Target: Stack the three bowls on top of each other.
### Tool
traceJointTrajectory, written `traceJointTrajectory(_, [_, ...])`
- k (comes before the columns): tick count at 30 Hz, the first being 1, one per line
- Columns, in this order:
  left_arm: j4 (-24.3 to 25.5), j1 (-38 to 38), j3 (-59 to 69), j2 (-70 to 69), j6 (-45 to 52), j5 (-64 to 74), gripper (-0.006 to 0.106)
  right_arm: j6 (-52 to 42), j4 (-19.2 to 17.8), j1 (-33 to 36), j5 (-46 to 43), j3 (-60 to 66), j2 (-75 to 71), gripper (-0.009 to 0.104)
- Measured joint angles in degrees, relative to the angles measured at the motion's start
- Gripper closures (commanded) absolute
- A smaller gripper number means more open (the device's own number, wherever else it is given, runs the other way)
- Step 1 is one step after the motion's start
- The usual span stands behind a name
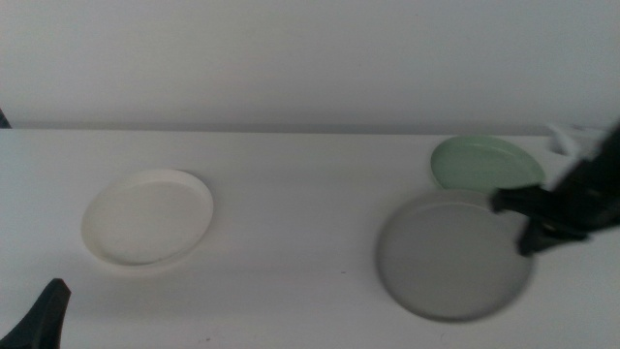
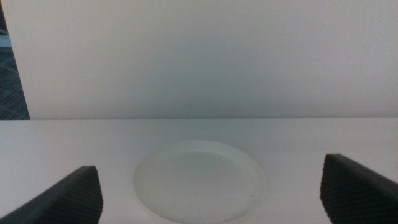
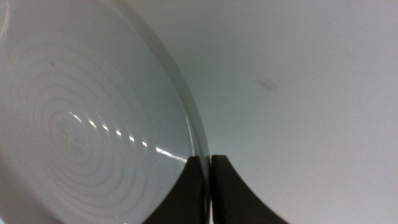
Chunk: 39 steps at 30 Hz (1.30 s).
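- The left gripper (image 1: 44,315) waits at the near edge of the table (image 1: 291,291), low on the left side of the middle view, where only one dark jaw tip shows. In the left wrist view its two ridged jaws stand wide apart with nothing between them.
- Just beyond that gripper the cream bowl (image 1: 147,219) lies flat on the left half of the table, alone. Bare tabletop runs all round its rim, and it is well apart from the other two bowls. The left wrist view looks straight over it (image 2: 200,182).
- A broad strip of bare table separates the cream bowl from the right-hand pair.
- The grey bowl (image 1: 450,254) is near the right side, the nearer of the pair. Its right rim is clamped by the right gripper (image 1: 518,218). The right wrist view shows the jaws pressed almost together on the thin rim, with the bowl's ringed inside (image 3: 81,130) spread to one side.
- The grey bowl's outline is blurred, so whether it rests on the table or is slightly raised cannot be told.
- The right arm (image 1: 593,189) comes in from the right edge, its gripper reaching leftward over the grey rim.
- Farthest back sits the green bowl (image 1: 484,163), just behind the grey one; their rims look touching or overlapping. It lies close to the table's far edge, with the plain wall (image 1: 291,58) behind.
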Motion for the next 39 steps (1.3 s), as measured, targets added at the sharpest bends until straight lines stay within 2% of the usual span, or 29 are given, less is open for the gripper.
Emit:
traceJointTrajectory(3, [0.0,0.0,0.0,0.0,0.0,0.0,0.007,0.0,2.02,2.41,0.0,-6.64,6.34,0.097])
traceJointTrajectory(12, [0.0,0.0,0.0,0.0,0.0,0.0,0.007,0.58,8.38,3.49,-0.12,-25.0,21.5,0.097])
traceJointTrajectory(24, [0.0,0.0,0.0,0.0,0.0,0.0,0.007,1.44,8.76,11.07,0.0,-32.38,31.73,0.097])
traceJointTrajectory(35, [0.0,0.0,0.0,0.0,0.0,0.0,0.007,5.79,4.97,11.63,-1.83,-32.38,34.14,0.097])
traceJointTrajectory(39, [0.0,0.0,0.0,0.0,0.0,0.0,0.007,5.91,4.76,11.63,-3.02,-32.38,34.14,0.089])
